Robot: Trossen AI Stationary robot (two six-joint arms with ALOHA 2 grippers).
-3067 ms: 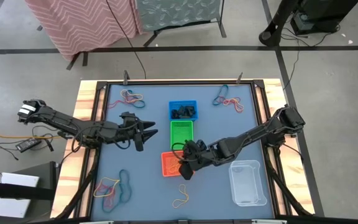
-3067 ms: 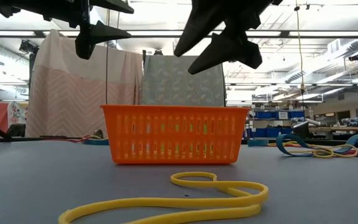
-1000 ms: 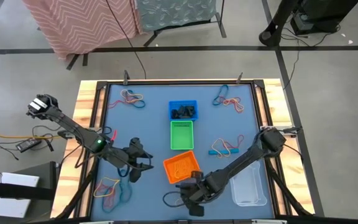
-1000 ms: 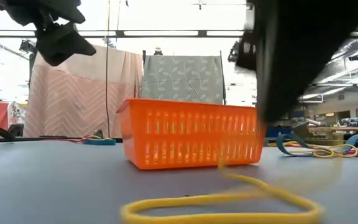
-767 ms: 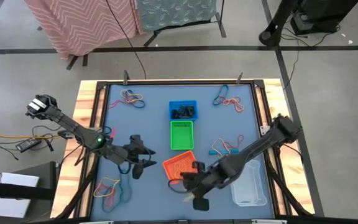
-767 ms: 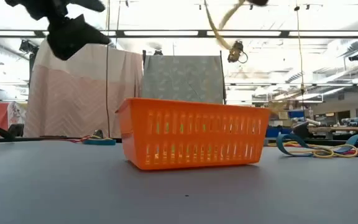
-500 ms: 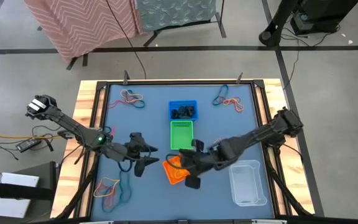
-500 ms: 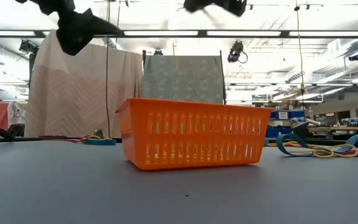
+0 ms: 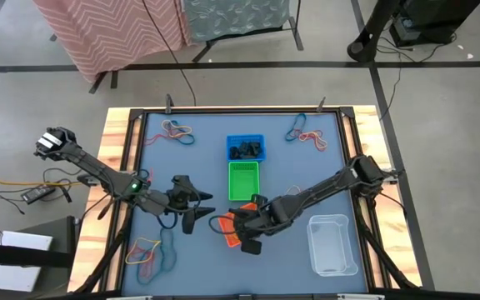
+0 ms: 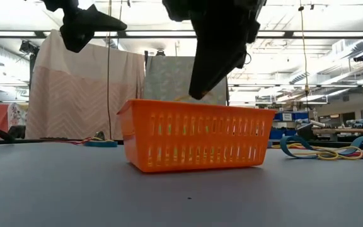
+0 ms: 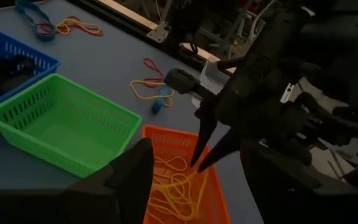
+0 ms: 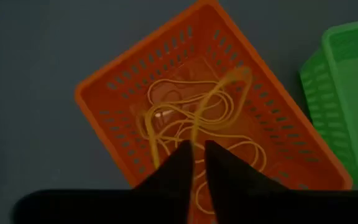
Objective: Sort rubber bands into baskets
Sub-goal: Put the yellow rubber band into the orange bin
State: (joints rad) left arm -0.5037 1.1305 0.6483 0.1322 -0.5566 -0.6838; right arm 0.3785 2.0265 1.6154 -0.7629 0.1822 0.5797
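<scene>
My right gripper (image 12: pixel 197 149) hangs over the orange basket (image 9: pixel 230 230), pointing steeply down, its fingers a narrow gap apart. A blurred yellow rubber band (image 12: pixel 229 87) runs from that gap down into the basket, where other yellow bands (image 12: pixel 166 127) lie on the floor. The green basket (image 9: pixel 242 181) stands empty beyond the orange one. The blue basket (image 9: pixel 246 148) behind it holds chunky black objects. My left gripper (image 9: pixel 198 210) hovers open, left of the orange basket, with nothing between its fingers. My right gripper has the yellow band's near end (image 12: pixel 196 138) in the narrow gap between its fingers, which come from above. I cannot tell whether they touch it. The rest of the band loops down inside the orange basket.
Loose bands lie in heaps at the far left (image 9: pixel 177 131), far right (image 9: pixel 307 133) and near left (image 9: pixel 150 250) of the mat. A clear tub (image 9: pixel 332 243) stands near the right edge. Wooden rails (image 9: pixel 117 167) border the table.
My right gripper has lifted a yellow band off the mat by the near edge. It has carried the band up and toward the far edge, to a place over the orange basket. The band has left the table and now trails into that basket.
</scene>
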